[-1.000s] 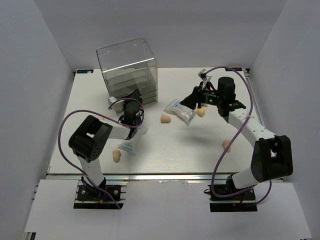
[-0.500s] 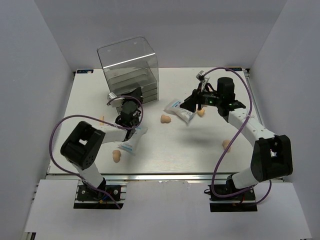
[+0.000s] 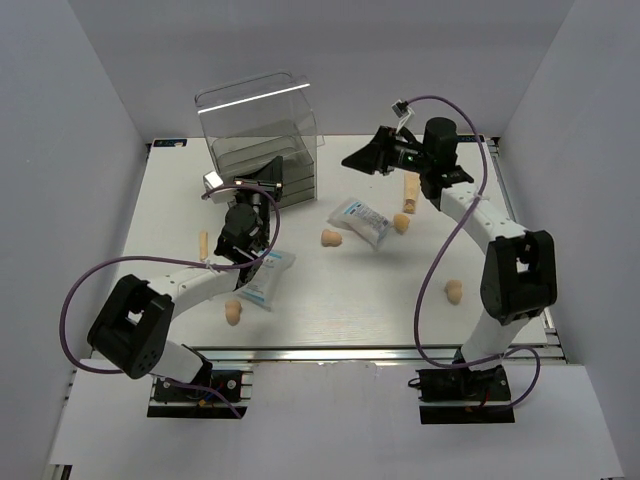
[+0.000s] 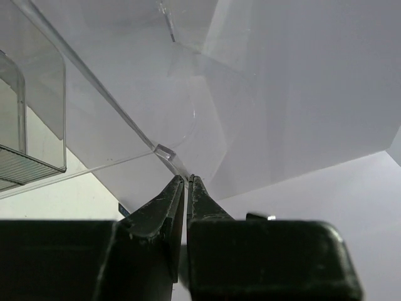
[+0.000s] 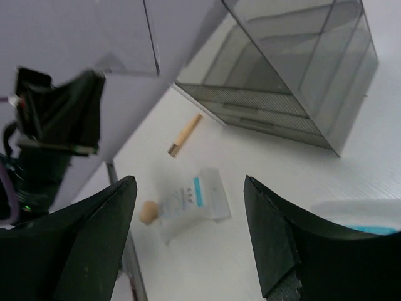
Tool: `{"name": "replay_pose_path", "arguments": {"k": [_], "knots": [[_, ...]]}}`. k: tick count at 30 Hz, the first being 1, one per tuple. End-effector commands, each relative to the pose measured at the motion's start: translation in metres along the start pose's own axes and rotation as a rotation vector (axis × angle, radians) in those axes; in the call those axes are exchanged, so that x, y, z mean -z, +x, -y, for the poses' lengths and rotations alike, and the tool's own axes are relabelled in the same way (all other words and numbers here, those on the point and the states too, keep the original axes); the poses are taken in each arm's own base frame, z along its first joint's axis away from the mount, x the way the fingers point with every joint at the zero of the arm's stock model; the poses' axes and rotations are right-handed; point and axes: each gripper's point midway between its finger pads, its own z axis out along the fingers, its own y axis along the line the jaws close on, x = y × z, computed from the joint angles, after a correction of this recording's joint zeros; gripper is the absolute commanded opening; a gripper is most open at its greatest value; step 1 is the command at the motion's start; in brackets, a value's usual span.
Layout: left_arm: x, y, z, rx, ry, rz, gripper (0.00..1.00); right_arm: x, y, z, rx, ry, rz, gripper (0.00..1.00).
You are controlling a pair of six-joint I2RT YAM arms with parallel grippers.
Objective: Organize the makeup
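My left gripper (image 3: 270, 172) is shut, and its fingertips (image 4: 186, 180) touch an edge of the clear drawer box (image 3: 262, 140). I cannot tell whether they pinch it. My right gripper (image 3: 354, 159) is open, empty and raised above the table. One white-and-blue packet (image 3: 358, 220) lies mid-table. The other packet (image 3: 265, 278) lies by the left arm and shows in the right wrist view (image 5: 191, 200). Peach sponges (image 3: 330, 238) (image 3: 401, 223) (image 3: 453, 291) (image 3: 233, 313) lie scattered. A tan cone tube (image 3: 411, 192) lies under the right arm. A thin tan stick (image 3: 204, 244) lies at the left.
The drawer box also shows in the right wrist view (image 5: 294, 81) at the back left of the table. White walls close in the back and both sides. The left arm's purple cable (image 3: 100, 270) loops over the left side of the table.
My right gripper has lifted away from the mid-table packet and swung toward the back. My left gripper has moved up and back against the drawer box. The makeup items have not moved.
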Motion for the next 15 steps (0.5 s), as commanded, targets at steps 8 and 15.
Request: {"name": "replay_pose_path", "arguments": {"k": [8, 15], "knots": [[0.003, -0.011, 0.033, -0.001, 0.069, 0.007, 0.00, -0.063, -0.069, -0.043, -0.111, -0.220, 0.069, 0.74], [0.003, -0.012, 0.037, -0.009, 0.071, 0.005, 0.00, -0.080, -0.075, -0.057, -0.080, -0.290, 0.061, 0.69]]}}
